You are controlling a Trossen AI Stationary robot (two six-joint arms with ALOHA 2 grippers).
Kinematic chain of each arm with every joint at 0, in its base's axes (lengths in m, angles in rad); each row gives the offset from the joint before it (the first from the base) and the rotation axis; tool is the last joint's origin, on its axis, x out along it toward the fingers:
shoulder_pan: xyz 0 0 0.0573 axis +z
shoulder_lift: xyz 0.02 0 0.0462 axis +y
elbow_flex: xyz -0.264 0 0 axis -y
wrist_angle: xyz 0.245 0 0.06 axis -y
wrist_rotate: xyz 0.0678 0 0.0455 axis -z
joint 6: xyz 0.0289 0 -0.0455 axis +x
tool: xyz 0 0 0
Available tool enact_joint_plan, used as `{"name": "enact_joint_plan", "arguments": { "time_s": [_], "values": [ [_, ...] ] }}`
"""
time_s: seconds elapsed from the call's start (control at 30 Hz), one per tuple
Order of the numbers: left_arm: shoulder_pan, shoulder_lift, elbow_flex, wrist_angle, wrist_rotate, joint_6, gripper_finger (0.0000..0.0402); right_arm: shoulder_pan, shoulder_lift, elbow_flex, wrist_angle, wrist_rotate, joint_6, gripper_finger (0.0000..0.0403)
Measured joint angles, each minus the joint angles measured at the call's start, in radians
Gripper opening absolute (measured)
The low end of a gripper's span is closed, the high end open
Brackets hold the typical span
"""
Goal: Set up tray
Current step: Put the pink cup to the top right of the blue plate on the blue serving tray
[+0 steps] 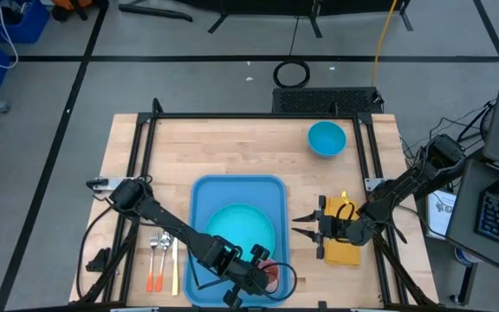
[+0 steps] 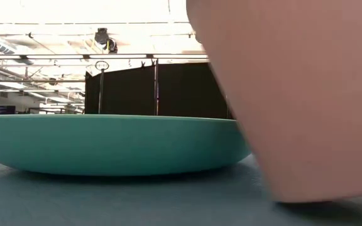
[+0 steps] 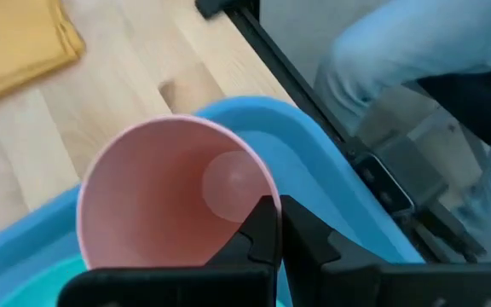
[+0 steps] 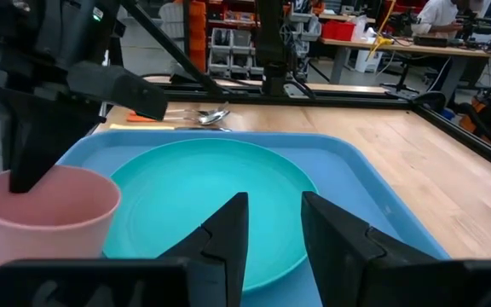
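Left wrist view looks straight into a pale pink, smooth-walled plastic cup (image 3: 177,200), round-mouthed and tapering to a flat base, with the left gripper (image 3: 267,234) clamped on its rim: one dark finger goes inside the wall and the other stays outside. Pinching the rim suits a thin, light cup, since it keeps the cup upright and leaves its base free to be set down. The low view shows the cup's base touching the tray floor or only just above it; I cannot tell which.

Beneath that gripper lies the large flat blue plastic tray (image 1: 208,192) with rounded corners and a low raised rim. Its near corner is right under the cup. Just beside the cup, toward the tray's middle, rests a round, shallow turquoise plate (image 1: 236,227) with a matte surface. The cup is probably being placed in the corner because the plate fills the centre.

On the bare wood beyond the left arm's outer side lie the metal cutlery pieces (image 1: 163,251), some with orange handles.

The right gripper (image 1: 306,224) hovers beside the tray's right edge, jaws apart and holding nothing. Beneath its body a folded yellow cloth napkin (image 1: 343,251) lies soft and flat on the table. A small round blue bowl (image 1: 326,139) sits well apart, farther back.
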Motion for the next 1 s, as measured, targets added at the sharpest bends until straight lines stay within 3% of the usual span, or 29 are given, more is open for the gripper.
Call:
{"name": "enact_joint_plan", "arguments": {
  "time_s": [0.37,0.63,1.0],
  "values": [
    [0.0,0.001,0.0,0.0,0.0,-0.009,0.0003,0.0,0.0,0.0,0.0,0.0,0.0,0.01],
    [0.0,0.003,0.0,-0.001,0.009,0.004,0.0032,0.0,0.0,0.0,0.0,-0.001,0.0,0.01],
    [0.0,0.003,0.0,0.007,0.009,0.006,0.0015,0.0,0.0,0.0,-0.001,-0.001,0.0,0.01]
  ]
}}
